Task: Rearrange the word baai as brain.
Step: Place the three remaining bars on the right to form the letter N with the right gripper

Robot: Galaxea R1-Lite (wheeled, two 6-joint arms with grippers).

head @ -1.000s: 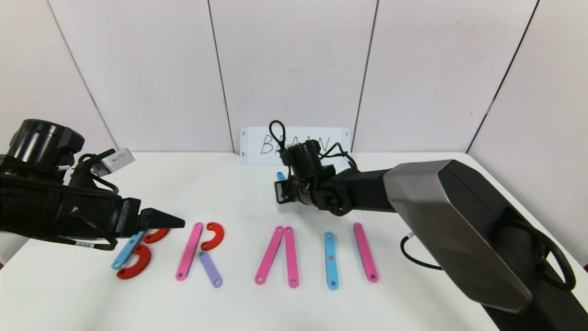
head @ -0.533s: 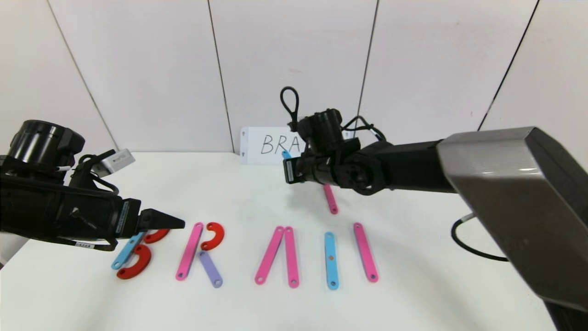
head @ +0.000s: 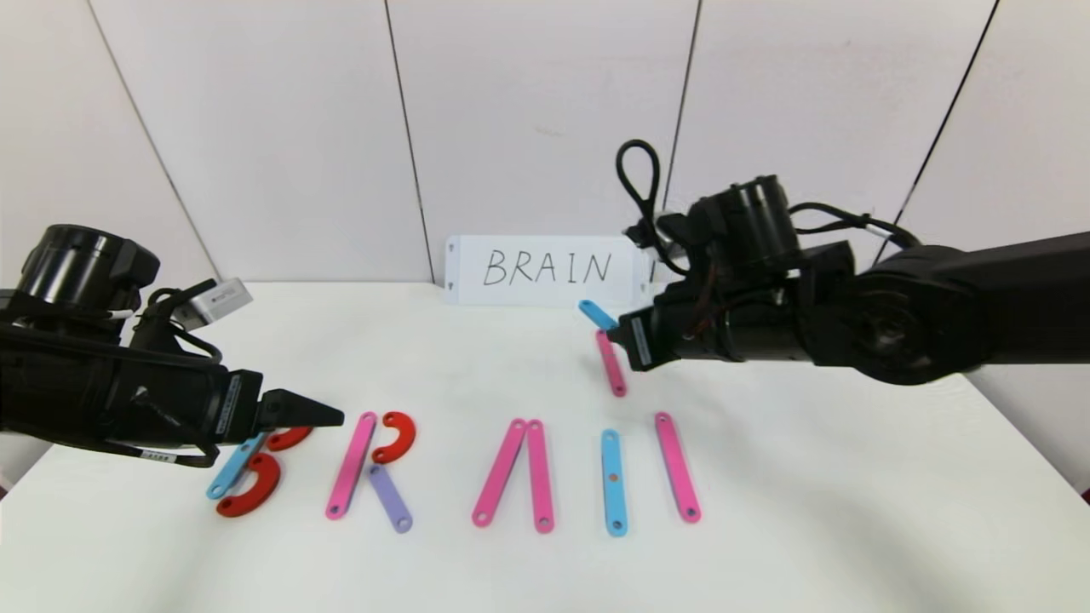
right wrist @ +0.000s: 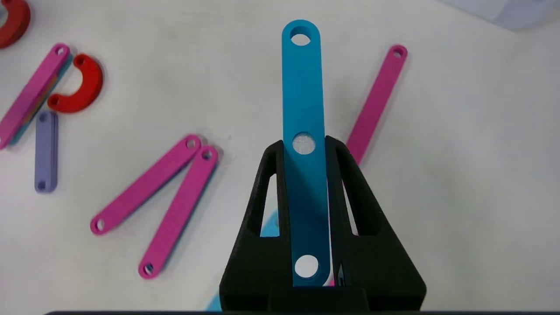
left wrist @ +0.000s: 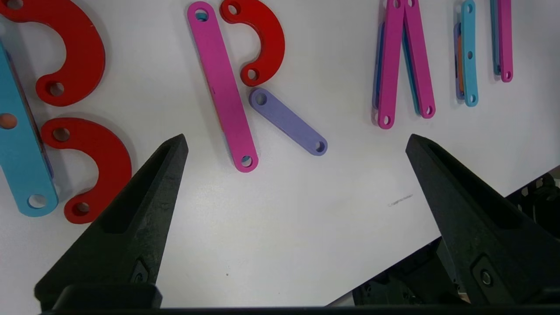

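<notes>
While the right tool (head: 626, 340) grips a blue strip (right wrist: 304, 144) at center right of the head view, above the tabletop (head: 851, 511), a loose pink strip (head: 611, 364) lies below it. It has swung right, uncovering the card (head: 545, 269). Left tool (head: 328, 416), spread wide, hovers lower left over the letters (head: 511, 472).

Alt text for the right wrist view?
The right pincer is shut on a blue strip held above the white table. Below lie a loose pink strip, two pink strips meeting at one end, and a red curve.
</notes>
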